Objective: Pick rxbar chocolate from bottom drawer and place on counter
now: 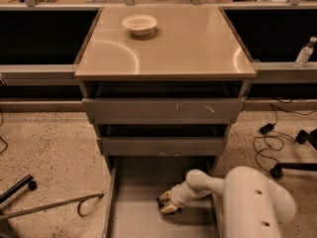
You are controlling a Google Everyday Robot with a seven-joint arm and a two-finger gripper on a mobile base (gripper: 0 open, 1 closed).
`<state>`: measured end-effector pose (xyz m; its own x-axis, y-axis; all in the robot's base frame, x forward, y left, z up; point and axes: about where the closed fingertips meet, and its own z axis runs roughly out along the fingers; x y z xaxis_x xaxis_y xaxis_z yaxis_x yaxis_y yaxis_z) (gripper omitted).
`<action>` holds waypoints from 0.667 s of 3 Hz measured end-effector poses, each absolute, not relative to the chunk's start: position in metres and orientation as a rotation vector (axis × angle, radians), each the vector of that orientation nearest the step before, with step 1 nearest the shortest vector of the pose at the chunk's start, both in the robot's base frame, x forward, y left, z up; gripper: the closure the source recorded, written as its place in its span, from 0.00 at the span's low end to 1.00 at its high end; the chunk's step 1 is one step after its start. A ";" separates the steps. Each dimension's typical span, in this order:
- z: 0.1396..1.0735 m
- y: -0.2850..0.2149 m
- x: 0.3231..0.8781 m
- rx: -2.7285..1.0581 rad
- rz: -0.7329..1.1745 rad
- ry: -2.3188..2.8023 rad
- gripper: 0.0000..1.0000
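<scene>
You're working on step 1 of 2. The gripper (pixel 168 203) is sitting low inside the bottom drawer (pixel 136 209), right at the rxbar chocolate (pixel 162 201). You cannot tell its grip state. The lift to the counter (pixel 188 48) is pending.

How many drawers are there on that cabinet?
3. The top drawer sits just under the counter, the middle drawer is below it, and the bottom drawer is pulled out farthest, with the gripper down inside it. None looks hidden.
</scene>
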<state>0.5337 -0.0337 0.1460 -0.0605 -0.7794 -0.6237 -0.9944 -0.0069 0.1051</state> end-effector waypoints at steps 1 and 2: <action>0.234 -0.049 0.528 -1.811 0.739 1.741 1.00; 0.315 -0.057 0.533 -1.813 0.672 1.583 1.00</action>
